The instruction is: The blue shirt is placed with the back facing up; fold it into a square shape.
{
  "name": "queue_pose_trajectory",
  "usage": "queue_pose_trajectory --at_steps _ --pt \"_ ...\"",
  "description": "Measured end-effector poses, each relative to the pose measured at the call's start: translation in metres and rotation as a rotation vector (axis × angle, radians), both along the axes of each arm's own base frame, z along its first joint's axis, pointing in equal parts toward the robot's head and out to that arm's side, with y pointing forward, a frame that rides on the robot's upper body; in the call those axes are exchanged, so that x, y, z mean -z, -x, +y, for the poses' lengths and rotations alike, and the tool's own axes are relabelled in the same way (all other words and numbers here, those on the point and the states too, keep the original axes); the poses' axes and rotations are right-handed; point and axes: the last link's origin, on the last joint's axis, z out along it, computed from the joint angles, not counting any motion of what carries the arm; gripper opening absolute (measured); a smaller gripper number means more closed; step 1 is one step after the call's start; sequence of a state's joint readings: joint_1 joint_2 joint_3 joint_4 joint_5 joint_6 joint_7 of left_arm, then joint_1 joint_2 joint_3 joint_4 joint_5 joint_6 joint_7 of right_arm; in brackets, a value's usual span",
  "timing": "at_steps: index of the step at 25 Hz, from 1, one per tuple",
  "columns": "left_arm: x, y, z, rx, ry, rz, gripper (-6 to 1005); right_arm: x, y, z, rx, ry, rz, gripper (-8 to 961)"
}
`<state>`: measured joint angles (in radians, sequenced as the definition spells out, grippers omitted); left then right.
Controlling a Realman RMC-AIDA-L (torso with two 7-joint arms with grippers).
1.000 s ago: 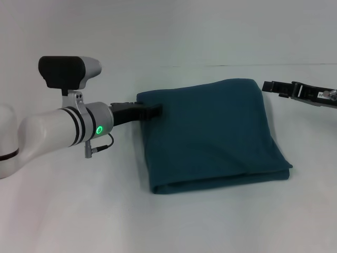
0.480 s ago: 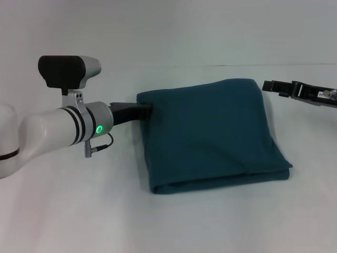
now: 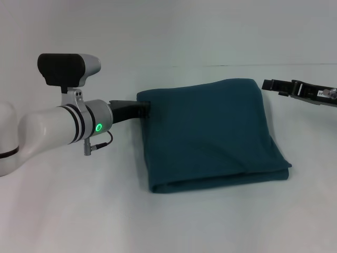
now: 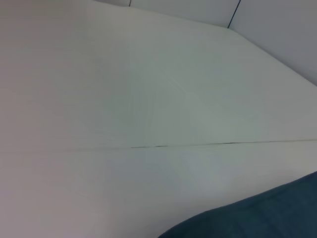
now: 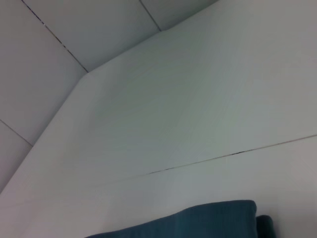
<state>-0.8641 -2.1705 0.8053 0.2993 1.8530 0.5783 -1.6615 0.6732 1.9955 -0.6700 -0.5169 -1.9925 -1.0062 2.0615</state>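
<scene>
Shirt (image 3: 210,132) folded square on white table (image 3: 79,211).

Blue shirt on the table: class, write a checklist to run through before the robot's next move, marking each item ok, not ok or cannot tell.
1. Blue shirt folded into a rough square: ok.
2. Layers lie flat, edges roughly aligned: ok.
3. Left gripper clear of the shirt: not ok, it touches the left edge.
4. Left gripper released: cannot tell.
5. Right gripper clear of the shirt: ok, beside the far right corner.
</scene>
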Motion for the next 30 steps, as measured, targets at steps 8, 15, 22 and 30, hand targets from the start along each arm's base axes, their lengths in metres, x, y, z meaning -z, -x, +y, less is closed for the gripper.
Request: queue_pose_trajectory --at_steps 8,15,22,30 --pt "-0.006 -0.005 0.006 0.017 -0.02 0.002 1 0.0 0.0 0.001 0.0 -0.002 -0.004 701" --pt "-0.012 -0.011 0.012 0.038 -0.037 0.01 18 0.001 0.0 0.001 0.004 -0.004 -0.005 701" --pt "-0.014 -0.014 0.016 0.047 -0.046 0.022 42 0.001 0.0 0.0 0.004 -0.003 -0.006 700" --pt "-0.021 -0.007 0.017 0.031 -0.081 0.033 70 0.003 0.001 0.001 0.001 0.001 -0.006 700"
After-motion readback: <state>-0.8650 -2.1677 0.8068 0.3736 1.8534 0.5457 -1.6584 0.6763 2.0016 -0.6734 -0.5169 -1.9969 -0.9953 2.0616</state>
